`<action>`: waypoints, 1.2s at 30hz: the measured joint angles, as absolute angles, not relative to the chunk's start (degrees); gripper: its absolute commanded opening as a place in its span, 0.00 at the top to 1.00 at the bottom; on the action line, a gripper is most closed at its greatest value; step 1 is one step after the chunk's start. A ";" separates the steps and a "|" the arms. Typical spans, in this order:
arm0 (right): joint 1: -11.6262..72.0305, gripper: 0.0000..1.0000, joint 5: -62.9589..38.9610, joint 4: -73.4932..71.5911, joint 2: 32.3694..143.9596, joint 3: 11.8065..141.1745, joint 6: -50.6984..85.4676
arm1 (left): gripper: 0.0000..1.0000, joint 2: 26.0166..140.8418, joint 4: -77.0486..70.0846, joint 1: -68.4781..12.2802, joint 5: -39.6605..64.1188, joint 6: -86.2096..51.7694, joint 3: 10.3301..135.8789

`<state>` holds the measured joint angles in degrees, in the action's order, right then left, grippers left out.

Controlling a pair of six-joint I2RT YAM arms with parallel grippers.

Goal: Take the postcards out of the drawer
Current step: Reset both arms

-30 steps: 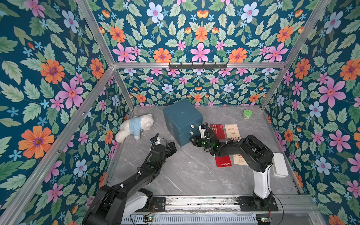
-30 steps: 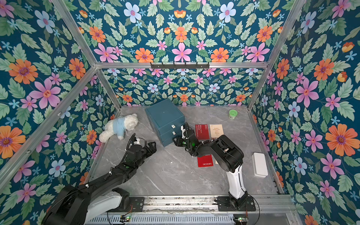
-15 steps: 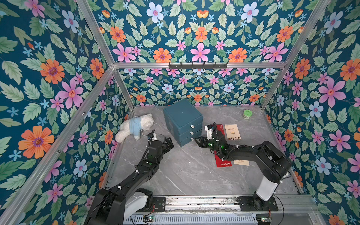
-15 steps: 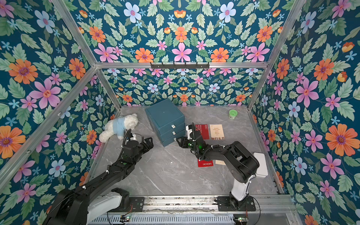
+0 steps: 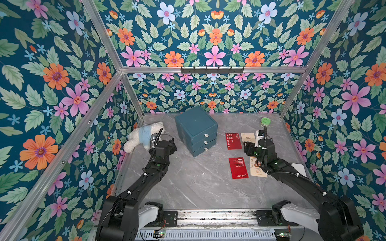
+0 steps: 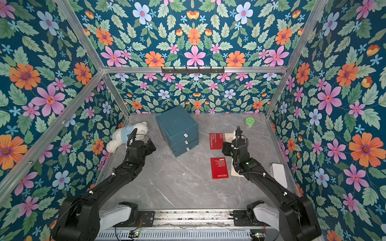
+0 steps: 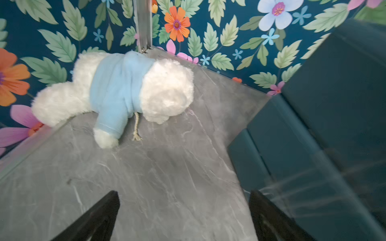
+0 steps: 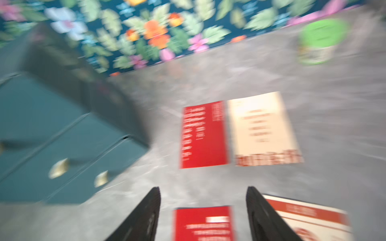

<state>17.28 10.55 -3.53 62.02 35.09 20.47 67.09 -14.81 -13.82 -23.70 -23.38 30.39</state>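
Observation:
Four postcards lie flat on the grey table to the right of the teal drawer cabinet, whose three drawers are shut. In both top views a red postcard and a cream one lie farther back. A second red postcard and a second cream one lie nearer, partly under my right arm. My right gripper is open and empty, hovering over the far edge of the nearer red postcard. My left gripper is open and empty over bare table left of the cabinet.
A white teddy bear in a blue top lies at the back left by the wall. At the back right stands a green-lidded jar. A white box sits against the right wall. Floral walls enclose three sides.
My right gripper has drawn back from the cabinet front to the right, over the postcards, and its jaws have widened. The drawer it was at is now shut. My left arm shifted slightly.

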 measured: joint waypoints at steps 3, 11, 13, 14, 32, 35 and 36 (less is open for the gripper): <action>12.14 0.23 16.16 -4.54 57.32 29.06 16.88 | 0.00 68.38 -20.36 -13.47 -28.16 -19.59 27.57; 4.71 0.21 26.00 -17.63 52.47 13.47 10.59 | 0.00 75.70 -34.68 -11.16 -37.19 -10.00 23.51; 3.09 0.21 26.13 -22.46 54.92 11.33 9.93 | 0.00 78.06 -39.38 -10.39 -37.54 -8.49 21.34; 2.70 0.21 26.04 -25.47 56.73 10.61 9.19 | 0.00 79.79 -41.87 -9.89 -37.50 -7.79 20.49; 1.65 0.21 17.19 -42.57 69.43 14.11 -1.21 | 0.01 91.90 -64.16 -3.22 -18.15 -2.42 15.86; 1.54 0.21 15.16 -42.76 66.48 12.05 -1.23 | 0.01 91.96 -67.05 -3.20 -16.34 -2.24 15.79; 1.54 0.21 15.16 -43.03 65.95 11.53 -1.23 | 0.01 91.96 -67.31 -3.22 -16.32 -2.22 15.79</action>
